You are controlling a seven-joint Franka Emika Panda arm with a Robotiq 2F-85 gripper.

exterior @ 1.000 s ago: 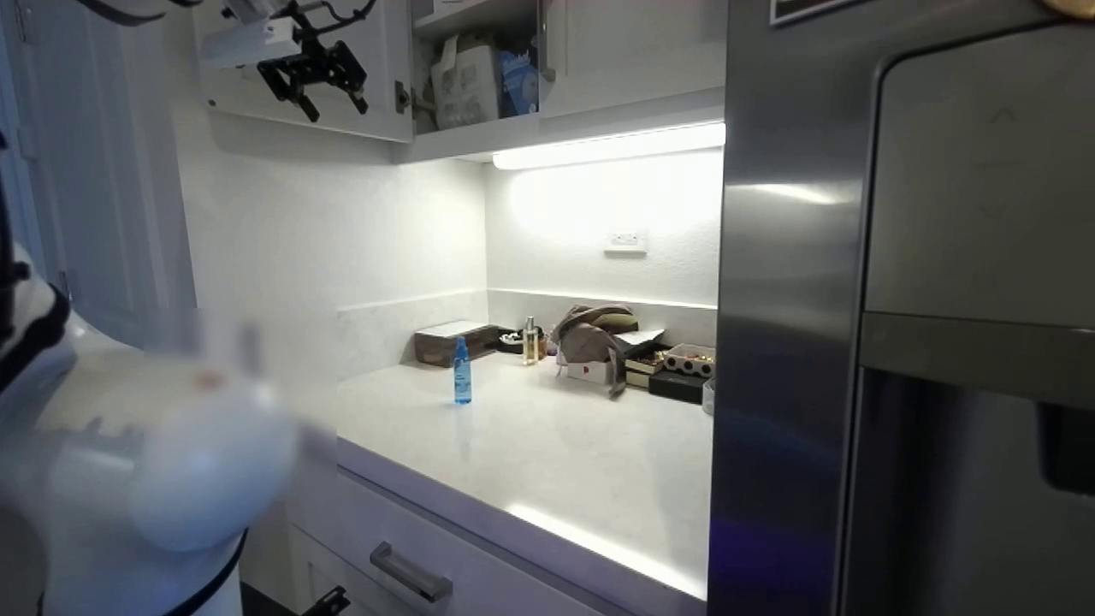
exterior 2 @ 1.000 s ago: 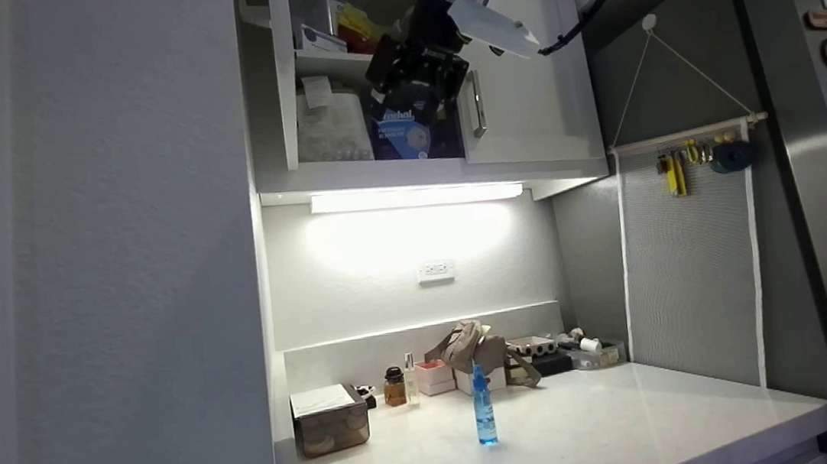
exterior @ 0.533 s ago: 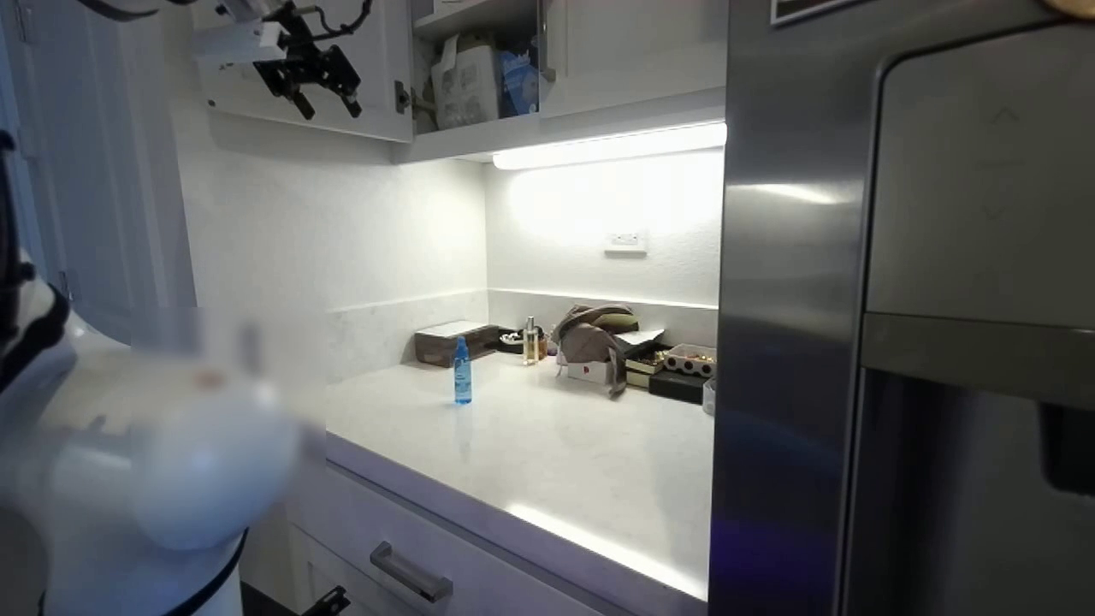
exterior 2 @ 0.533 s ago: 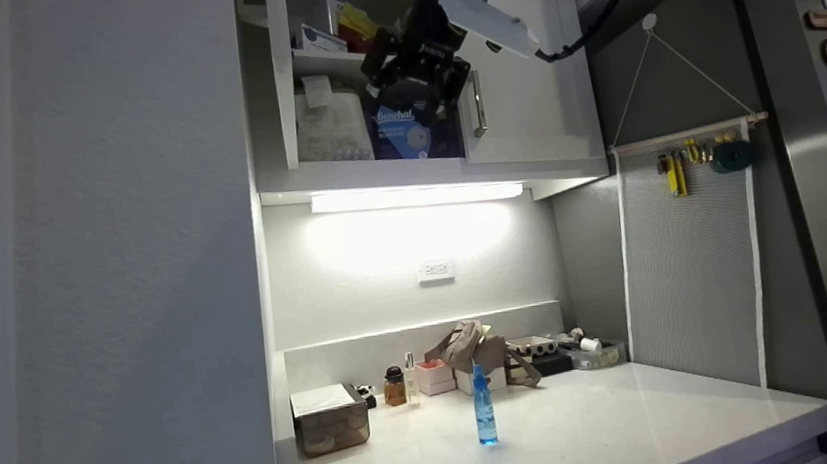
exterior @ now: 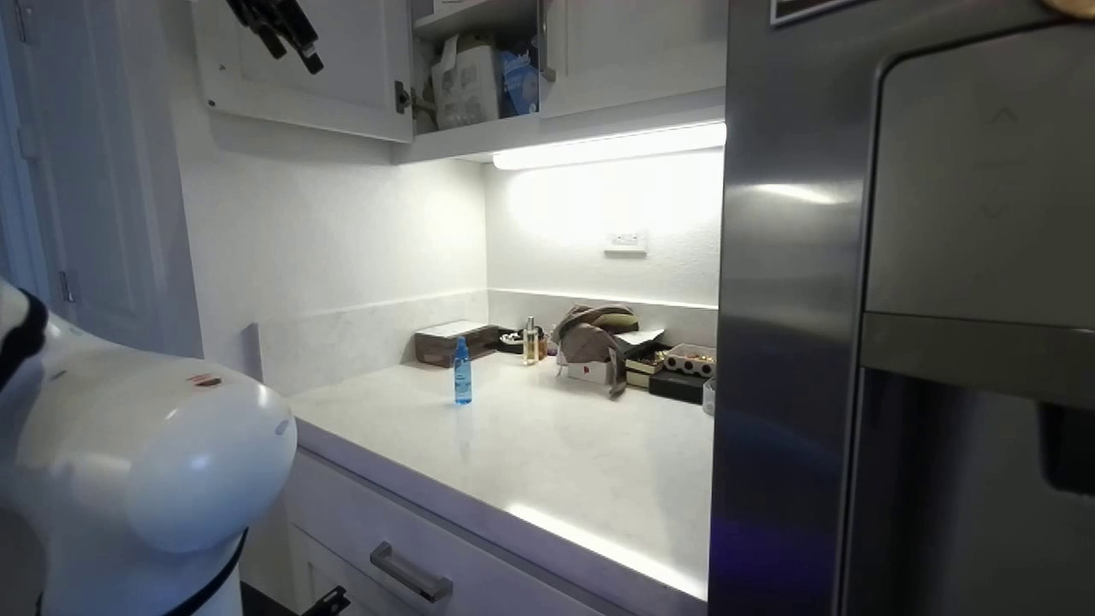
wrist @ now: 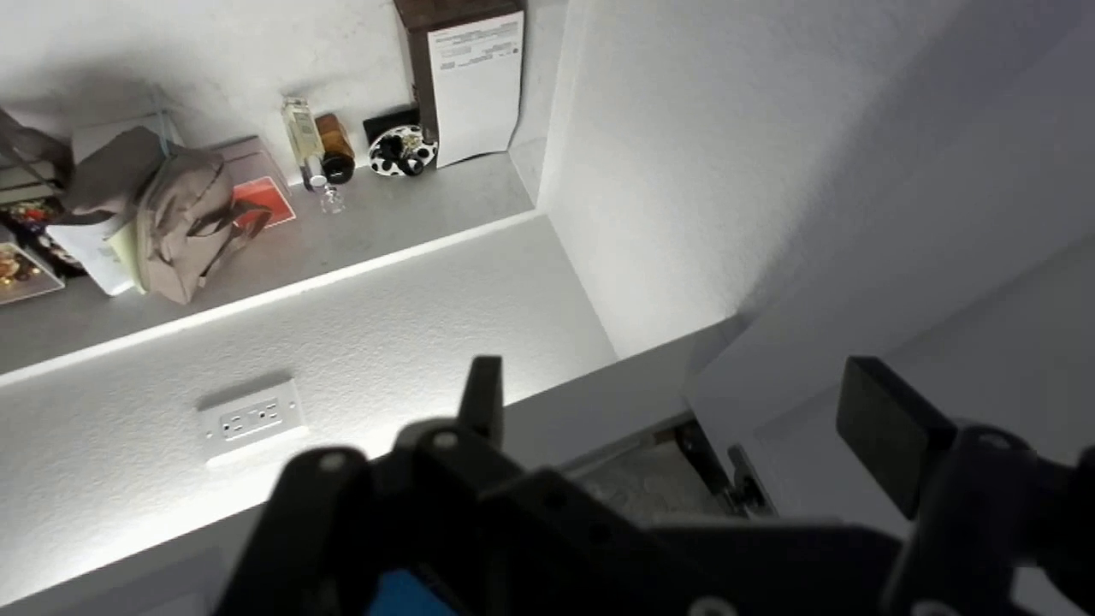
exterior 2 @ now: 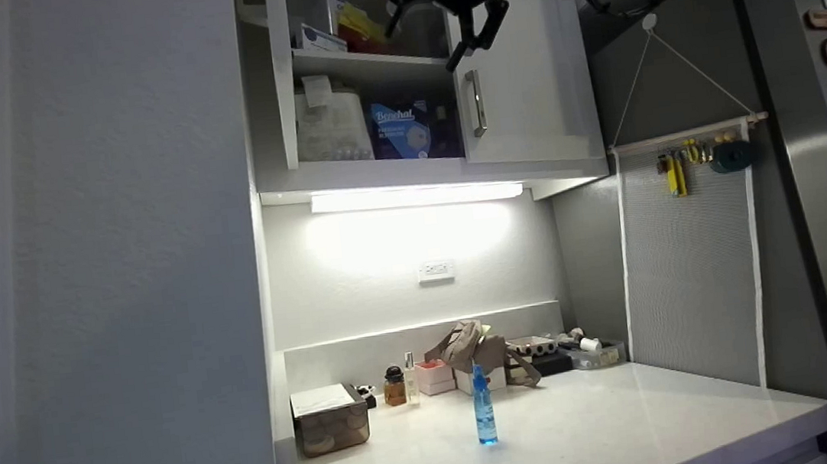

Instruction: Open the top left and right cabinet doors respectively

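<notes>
Left door [exterior: 344, 73] hangs wide upper left, right door [exterior: 637, 53] sits closed upper centre in an exterior view, jaws spread and empty: right-door step on, surely, so line up its handle [exterior 2: 477, 104]!

Pale wall [exterior 2: 352, 304], glowing light [exterior 2: 416, 196], countertop [exterior: 547, 453], steel fridge [exterior: 791, 282]

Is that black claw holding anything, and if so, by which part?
Nothing is held: the black two-fingered gripper stands open, and the silver metal bar handle on the white rectangular cabinet door is ungripped.
</notes>
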